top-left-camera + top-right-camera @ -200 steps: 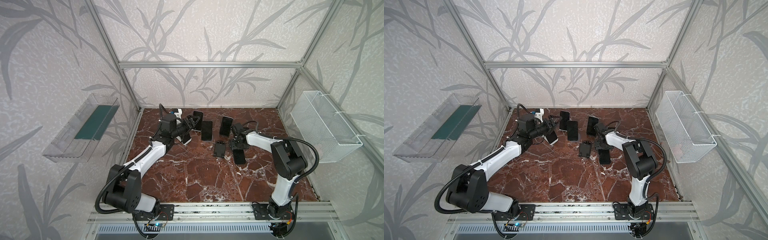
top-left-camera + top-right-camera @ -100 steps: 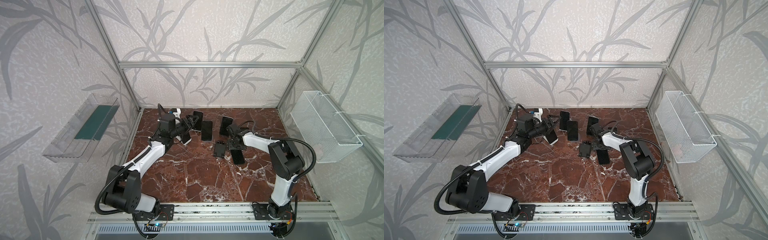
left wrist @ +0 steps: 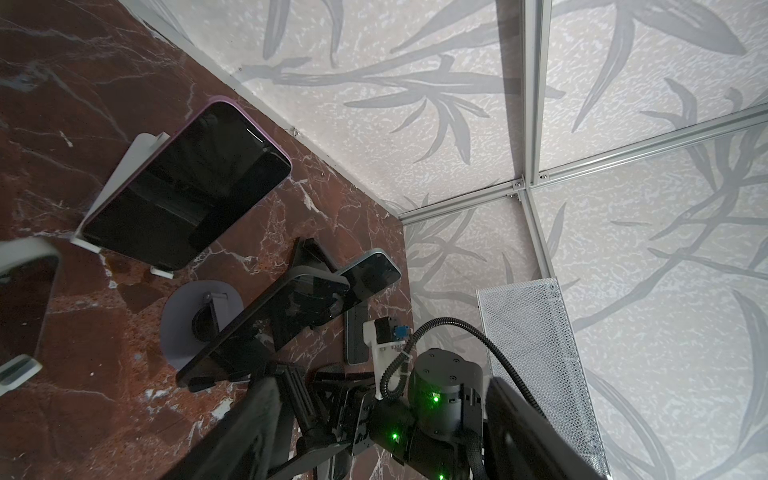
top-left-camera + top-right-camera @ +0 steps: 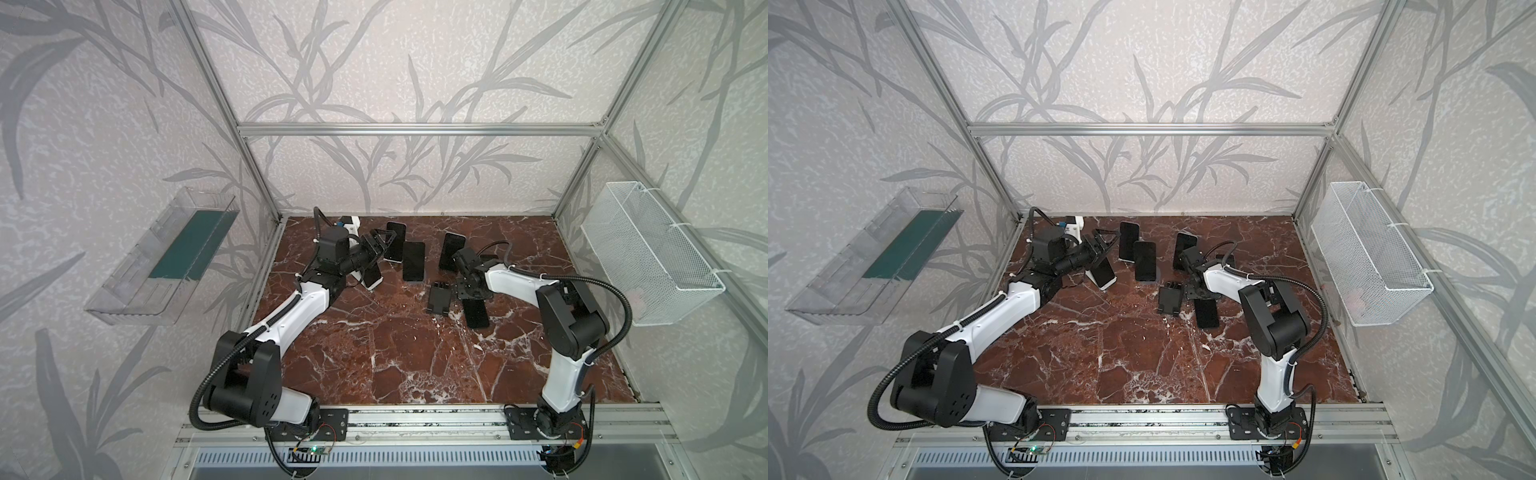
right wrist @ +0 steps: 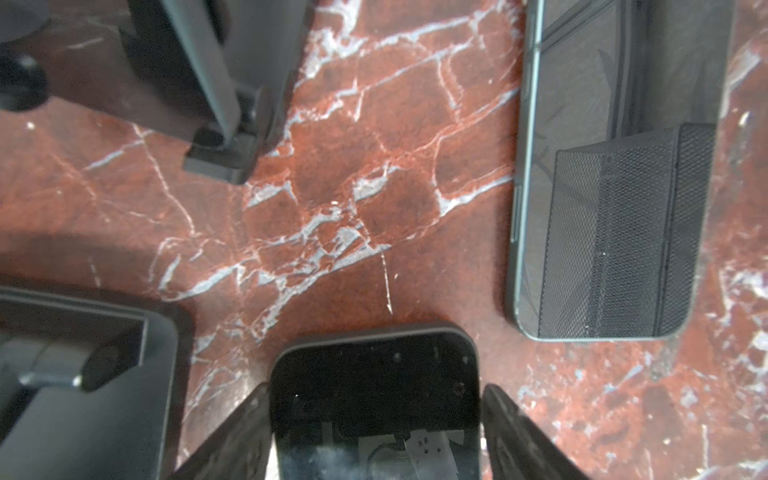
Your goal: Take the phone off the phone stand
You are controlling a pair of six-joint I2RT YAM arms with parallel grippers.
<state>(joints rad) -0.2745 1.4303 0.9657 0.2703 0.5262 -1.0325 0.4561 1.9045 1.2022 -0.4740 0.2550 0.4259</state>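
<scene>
Your right pincer (image 5: pixel 376 392) is part open around a black phone (image 4: pixel 476 314). In the right wrist view its two fingers (image 5: pixel 237 432) stand beside the phone's long edges at the bottom centre of the frame. In both top views that phone sits right of centre, off any holder. It is just beside an empty black phone stand (image 4: pixel 438 297) on its left and apart from it. You cannot tell whether it rests on the surface or hangs just above it. Your left pincer (image 4: pixel 381 243) stands open with nothing between its jaws, in the upper left part of the tabletop, over a white-edged phone (image 4: pixel 371 279). Every screen you can see is dark, and any lettering is too small or blurred to read. In the left wrist view a purple-edged phone (image 3: pixel 187 183) leans on a white stand (image 3: pixel 124 174) at upper left of the frame. At right in the right wrist view a green-edged phone (image 5: pixel 615 166) lies flat, its glass mirroring a mesh basket. The surface is a red-brown marble tabletop (image 4: pixel 415 365) with white veins. Around it you have pale wallpaper (image 4: pixel 374 62) with grey leaves behind an aluminium frame (image 4: pixel 415 129). A clear plastic bin (image 4: pixel 137 282) hangs on the left wall and a white wire basket (image 4: pixel 648 266) on the right.
</scene>
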